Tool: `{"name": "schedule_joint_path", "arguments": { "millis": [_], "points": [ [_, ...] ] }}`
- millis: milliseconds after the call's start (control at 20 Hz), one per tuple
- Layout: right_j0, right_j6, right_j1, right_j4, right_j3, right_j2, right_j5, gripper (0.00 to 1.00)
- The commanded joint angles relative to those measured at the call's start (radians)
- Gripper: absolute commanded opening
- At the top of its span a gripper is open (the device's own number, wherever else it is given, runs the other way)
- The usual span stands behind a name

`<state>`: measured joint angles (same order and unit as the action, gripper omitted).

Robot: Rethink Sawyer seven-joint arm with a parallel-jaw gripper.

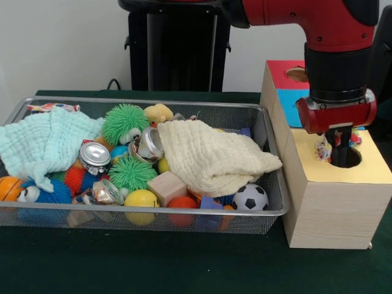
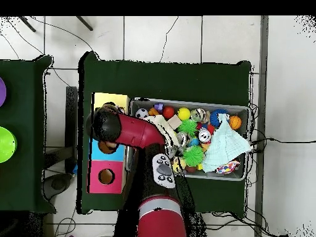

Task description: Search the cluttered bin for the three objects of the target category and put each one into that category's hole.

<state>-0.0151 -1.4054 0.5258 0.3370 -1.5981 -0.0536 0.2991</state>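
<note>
Nearest the camera, bare dark green desk [image 1: 153,263] is seen in front of the silver wire-mesh bin [image 1: 269,131], crowded to its rim with balls, cans, blocks and two cloths. Beside it stands the wooden sorting box [image 1: 331,208], whose yellow-topped hole [image 1: 349,158] is entered by the black pincer [image 1: 338,156], with a small multicoloured object [image 1: 323,149] at its edge. The pincer is closed, and no writing is legible.

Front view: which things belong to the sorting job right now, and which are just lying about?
In the job: pincer, multicoloured item at the yellow hole, wooden box, mesh bin.
Lying about, likely: cream cloth, mint cloth, soccer ball, wooden block, green spiky ball.
</note>
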Motion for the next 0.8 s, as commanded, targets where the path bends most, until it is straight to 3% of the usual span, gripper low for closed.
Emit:
{"name": "schedule_joint_path", "arguments": {
  "millis": [50,250,500,800],
  "points": [
    [-0.071,-0.181,0.067,-0.041,-0.142,-0.1,-0.1,0.0],
    [-0.081,-0.192,0.153,-0.028,-0.166,-0.123,-0.108,0.0],
    [-0.125,-0.177,0.168,-0.016,-0.17,-0.187,-0.107,0.0],
    [-0.121,-0.18,0.167,-0.012,-0.148,-0.187,-0.086,0.0]
  ]
}}
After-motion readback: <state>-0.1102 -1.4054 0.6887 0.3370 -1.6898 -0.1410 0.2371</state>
